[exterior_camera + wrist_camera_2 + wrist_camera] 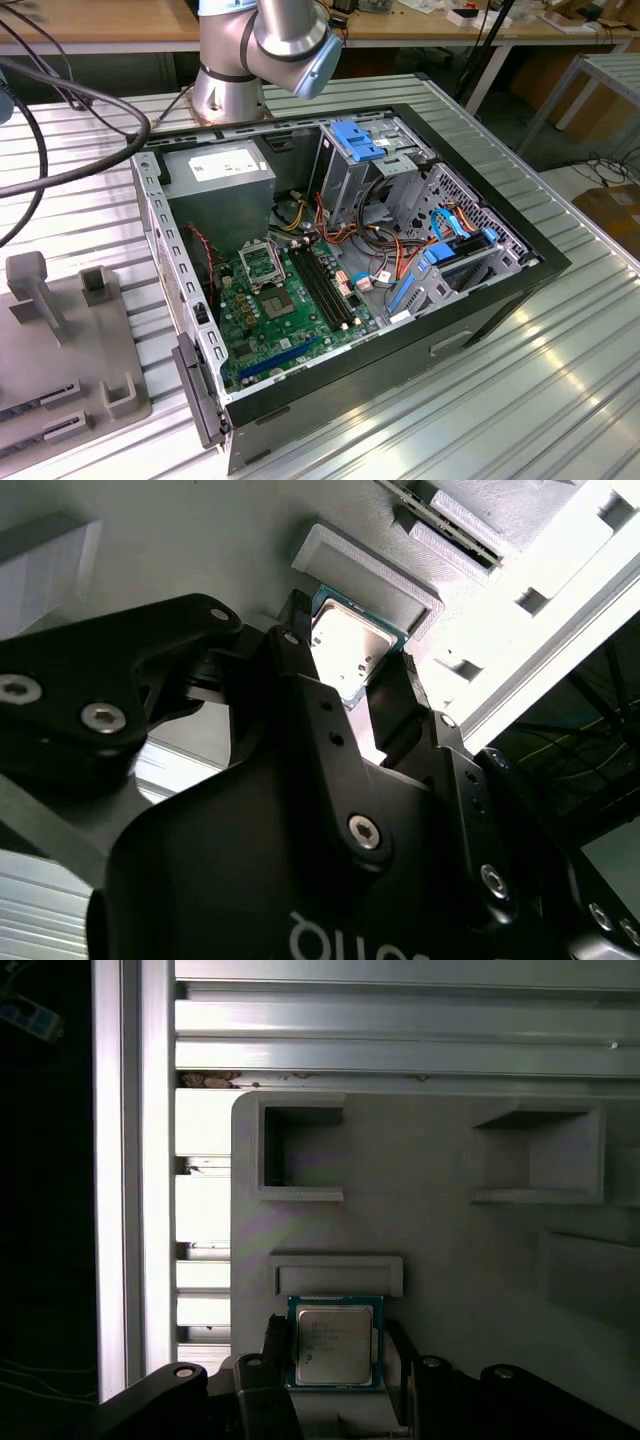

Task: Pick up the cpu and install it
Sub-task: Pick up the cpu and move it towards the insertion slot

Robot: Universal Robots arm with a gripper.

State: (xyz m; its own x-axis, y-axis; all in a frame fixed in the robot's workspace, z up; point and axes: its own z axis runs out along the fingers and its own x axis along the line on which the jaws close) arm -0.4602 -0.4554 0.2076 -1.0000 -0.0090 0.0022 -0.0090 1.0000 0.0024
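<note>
My gripper [349,640]: narrow gap, jaws either side of cpu [335,1342], clamped.
Cpu: lies flat in recess nr grey tray [450,1240] edge.

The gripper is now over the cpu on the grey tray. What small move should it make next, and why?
Probably raise the gripper gently with the cpu. In both wrist views it straddles the chip, with one finger beside each opposite edge. The grip seems tight now, and the cpu lies flat on the grey fixture tray.
</note>
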